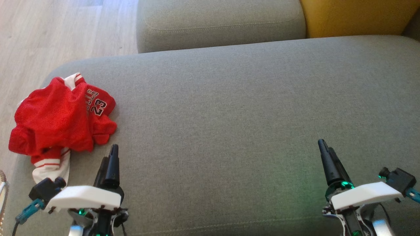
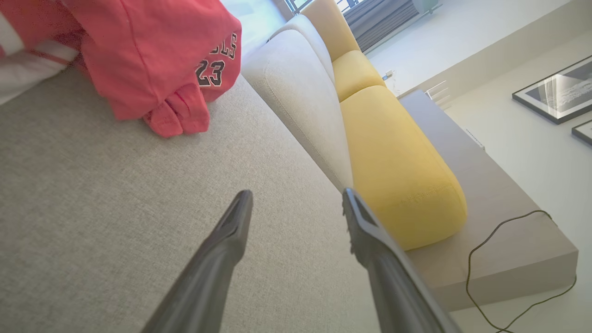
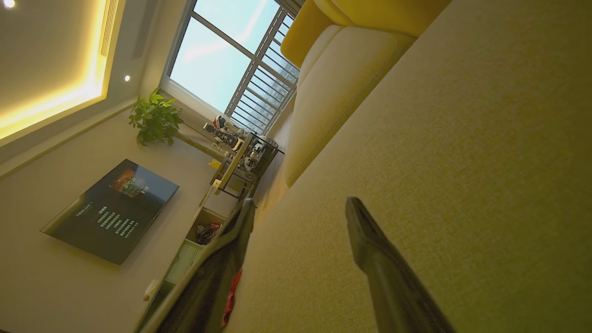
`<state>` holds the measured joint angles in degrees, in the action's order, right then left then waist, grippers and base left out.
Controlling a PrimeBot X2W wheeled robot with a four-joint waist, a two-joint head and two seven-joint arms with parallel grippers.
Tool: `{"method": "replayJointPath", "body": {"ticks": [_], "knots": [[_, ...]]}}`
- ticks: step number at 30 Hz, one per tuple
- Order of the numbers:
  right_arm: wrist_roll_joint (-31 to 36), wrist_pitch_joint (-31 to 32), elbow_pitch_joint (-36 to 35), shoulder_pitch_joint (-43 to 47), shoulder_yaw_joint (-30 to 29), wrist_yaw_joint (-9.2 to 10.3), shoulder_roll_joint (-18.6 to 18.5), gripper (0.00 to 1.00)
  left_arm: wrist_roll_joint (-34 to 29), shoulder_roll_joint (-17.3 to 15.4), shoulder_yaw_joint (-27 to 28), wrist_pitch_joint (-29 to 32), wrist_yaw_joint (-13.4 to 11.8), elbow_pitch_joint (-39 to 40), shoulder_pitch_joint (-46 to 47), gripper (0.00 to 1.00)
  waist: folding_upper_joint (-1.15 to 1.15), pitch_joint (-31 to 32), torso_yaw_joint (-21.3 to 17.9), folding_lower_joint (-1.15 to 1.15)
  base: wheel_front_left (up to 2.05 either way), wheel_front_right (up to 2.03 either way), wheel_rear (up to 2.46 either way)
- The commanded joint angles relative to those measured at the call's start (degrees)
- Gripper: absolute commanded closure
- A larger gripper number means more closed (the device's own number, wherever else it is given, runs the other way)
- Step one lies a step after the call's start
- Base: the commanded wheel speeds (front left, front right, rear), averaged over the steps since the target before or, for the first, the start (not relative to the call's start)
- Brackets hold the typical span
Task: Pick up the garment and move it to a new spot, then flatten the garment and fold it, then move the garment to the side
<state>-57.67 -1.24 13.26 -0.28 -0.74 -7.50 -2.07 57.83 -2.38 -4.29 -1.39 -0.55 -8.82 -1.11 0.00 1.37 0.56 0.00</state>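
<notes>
The grey seat (image 1: 236,108) of a sofa is spread across most of the head view, with a grey back cushion (image 1: 220,23) and a yellow cushion (image 1: 357,16) set behind it and pale wooden floor (image 1: 49,32) seen at the upper left. The room beyond is supplied by the wrist views. From the right wrist a large window (image 3: 217,60), a dark wall screen (image 3: 111,210) and a leafy plant (image 3: 155,118) are shown. From the left wrist a low grey ledge (image 2: 499,208) behind the cushions, framed pictures (image 2: 555,90) on the wall and a thin dark cable (image 2: 469,270) are shown.

The red garment (image 1: 59,118) is found crumpled in a heap at the left end of the seat, its white striped trim turned out and the number 23 legible. It is placed just ahead of and to the left of the left gripper (image 1: 111,154), apart from the fingers.

The right gripper (image 1: 326,146) is held over bare seat, well apart from the garment. In the head view both pairs of fingers are seen nearly edge-on, so the gap is hard to judge. In the wrist views the fingers of each are shown spread wide, nothing is gripped, and whether the tips touch the fabric cannot be told
</notes>
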Motion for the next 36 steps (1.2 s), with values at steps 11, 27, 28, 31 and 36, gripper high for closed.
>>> {"method": "replayJointPath", "body": {"ticks": [11,27,28,31,36], "knots": [[9.6,-2.6,-4.1,-2.3,3.4,0.00,-0.5,0.00,-10.0,-2.4,-2.4,-2.5,-3.6,4.7,2.1,0.00,0.00,0.3,-0.3,0.00,0.00,0.00,0.00],[21.6,-5.3,-6.4,-2.6,4.2,0.01,-0.6,0.00,-21.2,-5.1,-7.2,-5.2,-8.3,7.5,2.2,0.00,0.00,0.5,0.0,0.00,0.00,0.00,0.00],[22.3,-5.4,-6.6,-2.7,4.2,0.01,-0.6,0.00,-21.9,-5.3,-7.4,-5.4,-8.5,7.6,2.2,0.00,0.00,0.5,0.0,0.00,0.00,0.00,0.00],[24.5,-5.9,-7.0,-2.7,4.1,0.01,-0.6,0.00,-24.0,-5.7,-8.3,-5.9,-9.2,8.1,2.2,0.00,0.00,0.6,0.0,0.00,0.00,0.00,0.00],[27.8,-6.8,-7.2,-2.6,3.3,0.01,-0.6,0.00,-27.6,-6.6,-9.7,-6.7,-10.2,9.1,2.1,0.00,0.00,0.9,0.0,0.00,0.00,0.00,0.00]]}}
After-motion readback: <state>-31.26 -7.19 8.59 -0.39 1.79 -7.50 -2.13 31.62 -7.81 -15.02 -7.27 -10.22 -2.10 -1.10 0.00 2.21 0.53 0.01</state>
